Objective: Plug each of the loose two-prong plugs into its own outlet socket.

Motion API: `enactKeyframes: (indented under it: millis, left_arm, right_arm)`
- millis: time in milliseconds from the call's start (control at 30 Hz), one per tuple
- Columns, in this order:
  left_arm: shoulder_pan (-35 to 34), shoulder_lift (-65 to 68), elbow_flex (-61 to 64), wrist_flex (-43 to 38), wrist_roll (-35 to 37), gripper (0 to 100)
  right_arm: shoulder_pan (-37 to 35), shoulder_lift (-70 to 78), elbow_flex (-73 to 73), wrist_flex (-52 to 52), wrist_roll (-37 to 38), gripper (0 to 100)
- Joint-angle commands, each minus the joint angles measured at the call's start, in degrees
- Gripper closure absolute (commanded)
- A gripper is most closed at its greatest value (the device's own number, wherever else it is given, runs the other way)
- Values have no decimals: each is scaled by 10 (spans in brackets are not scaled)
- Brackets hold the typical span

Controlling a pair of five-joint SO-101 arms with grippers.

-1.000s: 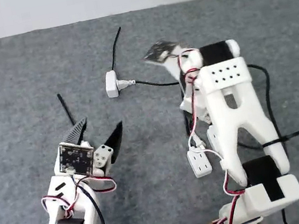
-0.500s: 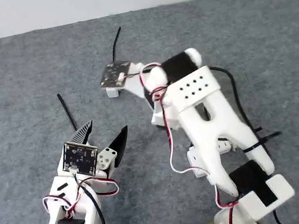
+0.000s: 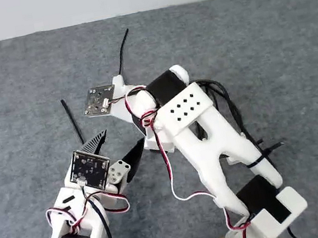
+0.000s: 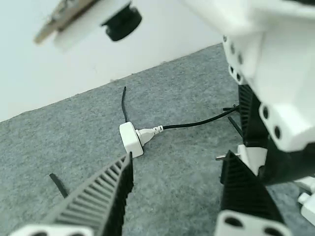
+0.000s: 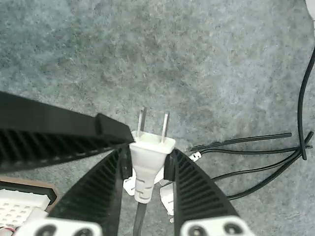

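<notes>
Right pincer [image 5: 147, 158] is closed tight on a white two-prong plug [image 5: 150, 146]. Its two black ribbed fingers [image 5: 101, 196] press the plug's body from either side. Both metal prongs stick out free beyond the fingertips, and the plug's black cord trails back between the fingers. The plug is held off the grey felt counter [image 3: 275, 43], prongs pointing sideways.

In the high view the right arm [image 3: 204, 129] stretches across toward the left arm. The held plug sits just beside one finger of the left pincer [image 3: 123, 139]. That left pincer is spread wide and holds nothing, and its two black fingers [image 4: 106, 191] stand well apart in its own wrist view.

Beyond them on the counter lies a small white socket block [image 4: 130, 139]. A second white plug [image 4: 149, 132] is already seated in its side, and a black cable [image 4: 197, 123] runs from that plug toward the right arm. A short black strip [image 4: 124, 101] lies behind the block. Another black strip [image 3: 71, 119] lies apart from it, near the left pincer. Several thin black cables [image 5: 256, 142] cross the felt near the held plug.
</notes>
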Motion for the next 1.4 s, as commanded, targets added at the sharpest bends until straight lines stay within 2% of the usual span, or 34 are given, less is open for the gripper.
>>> enactKeyframes:
  millis: [0, 200, 400, 600, 1067, 1367]
  left_arm:
    - [4, -4, -27, 3, 4, 727]
    - [4, -4, -22, 1, 4, 727]
    - [4, -4, -9, -17, 4, 727]
    - [4, -4, -7, -18, 4, 727]
    - [4, -4, -2, -18, 4, 727]
    - [4, -4, -2, -18, 4, 727]
  right_arm:
    - [-6, -15, -33, 9, -1, 990]
    - [-19, -77, -45, 16, -4, 991]
    - [-69, -105, -51, 32, -46, 991]
    - [-108, -125, -51, 32, -49, 991]
    - [-108, -166, -47, 33, -97, 991]
    - [-108, -165, -47, 33, -102, 991]
